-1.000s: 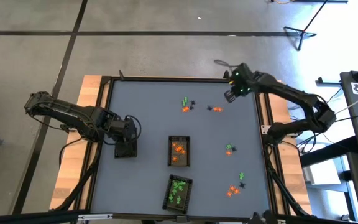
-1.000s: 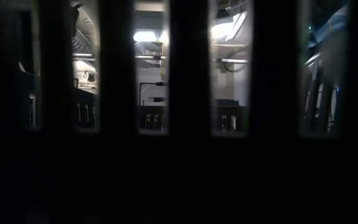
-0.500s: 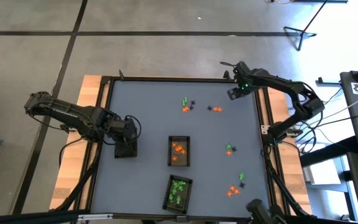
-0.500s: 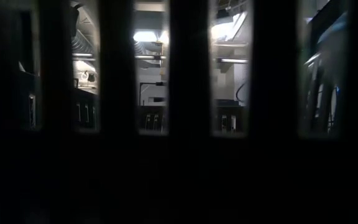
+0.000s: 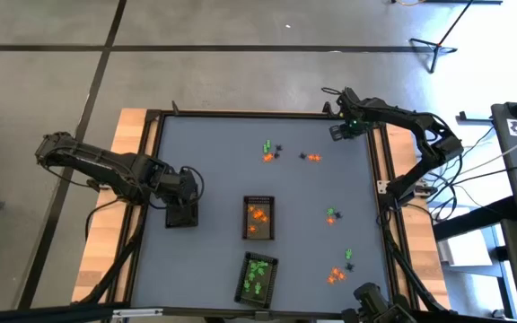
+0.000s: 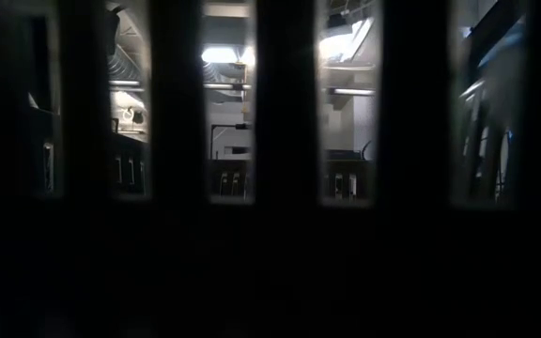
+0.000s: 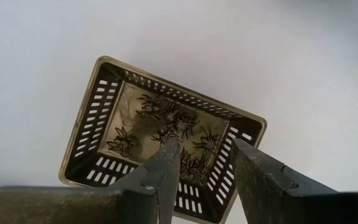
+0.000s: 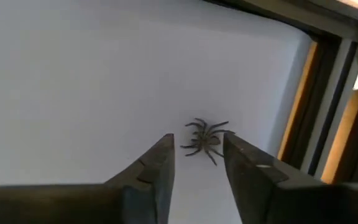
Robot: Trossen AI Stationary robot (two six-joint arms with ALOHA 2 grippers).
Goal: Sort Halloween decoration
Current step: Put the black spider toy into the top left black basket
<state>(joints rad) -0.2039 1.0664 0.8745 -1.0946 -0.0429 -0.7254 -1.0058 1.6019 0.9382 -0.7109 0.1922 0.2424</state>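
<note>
So the table (image 5: 214, 161) is a flat grey-blue top with a dark frame and wooden strips down the left and right edges, sitting on a grey concrete floor (image 5: 52, 81). The low view is mostly dark bars with a dim room behind.

My right claw (image 5: 336, 132) is up at the far right corner of the table, jaws parted with a gap between them, holding nothing. A little black spider (image 8: 205, 139) lies on the surface right past the fingertips (image 8: 165, 147).

My left claw (image 7: 205, 152) is parked over the black tray (image 7: 166, 140) at the left, jaws apart too, empty. That tray has black spiders inside.

Loose orange, green and black trinkets (image 5: 271, 151) are scattered far-centre and near right.
</note>
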